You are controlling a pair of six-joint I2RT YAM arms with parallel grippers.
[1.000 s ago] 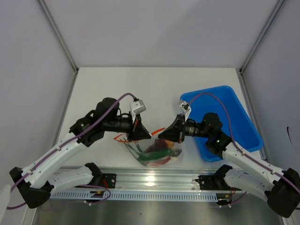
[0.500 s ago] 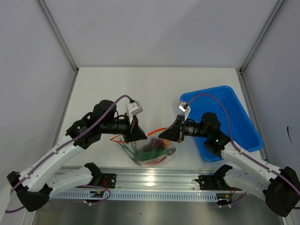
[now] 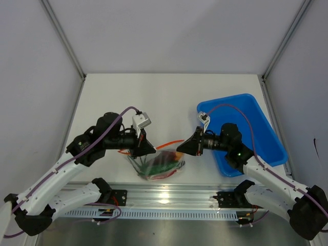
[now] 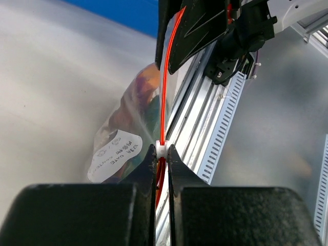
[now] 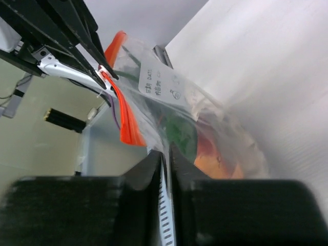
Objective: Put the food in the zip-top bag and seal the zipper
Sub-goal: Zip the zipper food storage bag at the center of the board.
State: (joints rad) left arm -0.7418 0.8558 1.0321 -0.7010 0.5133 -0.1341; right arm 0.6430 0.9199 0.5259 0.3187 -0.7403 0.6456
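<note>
Left gripper: closed tight on the zipper, fingers pinching it at the white slider.
Right gripper: fingers starting to open on the right end of the bag, just past the end of the orange strip.
Zipper: thin orange-red line pulled straight between the two grippers — left end at the slider, right end at the right gripper; sealed or not, cannot tell.
Bag: clear and crinkly, hanging under the strip between the grippers, low over the near edge of the table, just beside the rail; a white label on its side.
Food: inside the bag — red, green and orange shapes through the plastic; single pieces cannot be told apart.
Tray: blue, on the right side of the table, beyond the right arm, apart from the bag.
</note>
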